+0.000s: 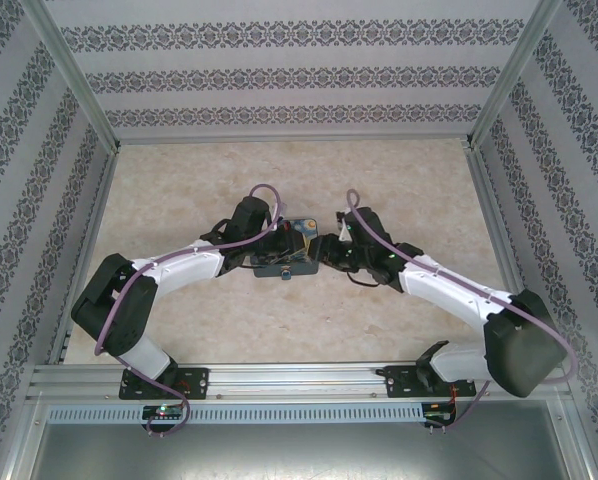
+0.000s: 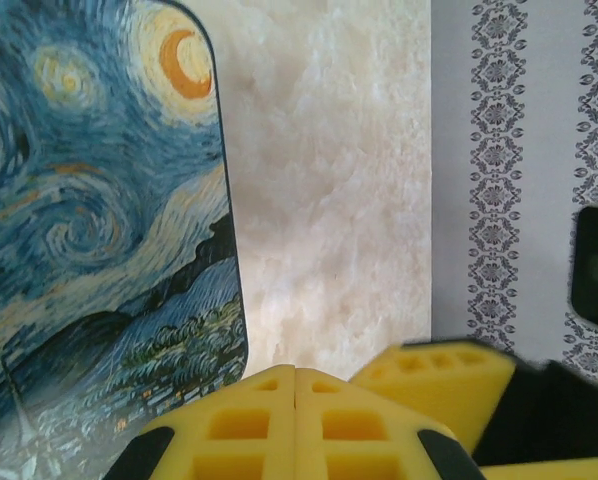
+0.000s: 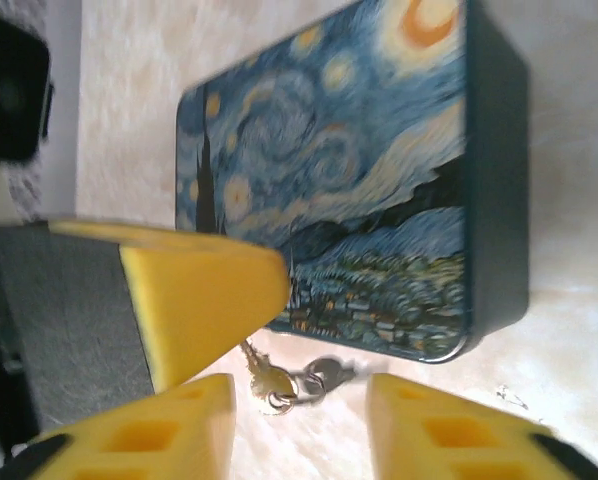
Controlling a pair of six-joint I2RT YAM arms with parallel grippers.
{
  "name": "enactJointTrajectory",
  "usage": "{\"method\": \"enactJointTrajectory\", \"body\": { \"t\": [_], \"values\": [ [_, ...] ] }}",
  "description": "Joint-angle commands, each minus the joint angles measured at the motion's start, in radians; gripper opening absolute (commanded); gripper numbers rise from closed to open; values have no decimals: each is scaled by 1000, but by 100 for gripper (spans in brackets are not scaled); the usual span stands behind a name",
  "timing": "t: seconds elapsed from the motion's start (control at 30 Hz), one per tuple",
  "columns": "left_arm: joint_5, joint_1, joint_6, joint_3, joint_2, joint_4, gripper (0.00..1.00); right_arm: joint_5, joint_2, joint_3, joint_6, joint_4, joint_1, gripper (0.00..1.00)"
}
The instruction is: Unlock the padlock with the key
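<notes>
Beige marbled table (image 1: 179,330) carries everything, and the largest thing on it is the dark box (image 3: 339,170) with a swirling night-sky print, lying flat at the centre of the overhead view. The two pincers meet beside it, probably so that the right one can hand the key to the left one.

The left pincer (image 2: 295,385) has its yellow fingers pressed together at the bottom of its own view, just beside the box. Whether anything thin is nipped between them I cannot tell. The right pincer (image 3: 299,392) stands apart and grips nothing, its fingers framing the bottom of its view.

Between those fingers, by the left pincer's tip just off the box's lower left corner in that frame, shows the key (image 3: 269,388), a small brassy-grey piece with a ring (image 3: 324,373) beside it. The padlock (image 1: 286,272) I take to be the tiny bluish glint at the box's lower edge in the overhead view, though it is too small to be sure.

No brand or readable writing shows anywhere
</notes>
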State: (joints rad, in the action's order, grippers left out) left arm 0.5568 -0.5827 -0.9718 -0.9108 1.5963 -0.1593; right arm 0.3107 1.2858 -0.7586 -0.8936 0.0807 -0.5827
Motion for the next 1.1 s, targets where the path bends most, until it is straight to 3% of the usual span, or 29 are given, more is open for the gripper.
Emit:
{"method": "enactJointTrajectory", "body": {
  "t": [0.0, 0.07, 0.13, 0.27, 0.4, 0.57, 0.83, 1.07],
  "values": [
    [-25, -4, 86, -37, -25, -67, 0, 25, -95, 42, -1, -38, 70, 61],
    [-26, 4, 126, -40, -43, -99, 0, 56, -133, 57, 1, -55, 117, 74],
    [-26, 13, 168, -49, -58, -127, 0, 55, -170, 68, 3, -60, 157, 97],
    [0, 31, 209, -64, -64, -201, 0, 53, -219, 80, -11, -96, 213, 98],
    [13, 45, 206, -56, -60, -308, 0, 186, -213, 124, -58, -306, 264, 98],
    [27, 54, 141, -36, -41, -448, 0, 353, -156, 142, -59, -556, 274, 80],
    [44, 58, 55, -11, -21, -540, 0, 451, -62, 113, -25, -649, 272, 53],
    [63, 58, 41, 1, -28, -528, 0, 470, 0, 107, -50, -730, 254, 44]
  ]
}}
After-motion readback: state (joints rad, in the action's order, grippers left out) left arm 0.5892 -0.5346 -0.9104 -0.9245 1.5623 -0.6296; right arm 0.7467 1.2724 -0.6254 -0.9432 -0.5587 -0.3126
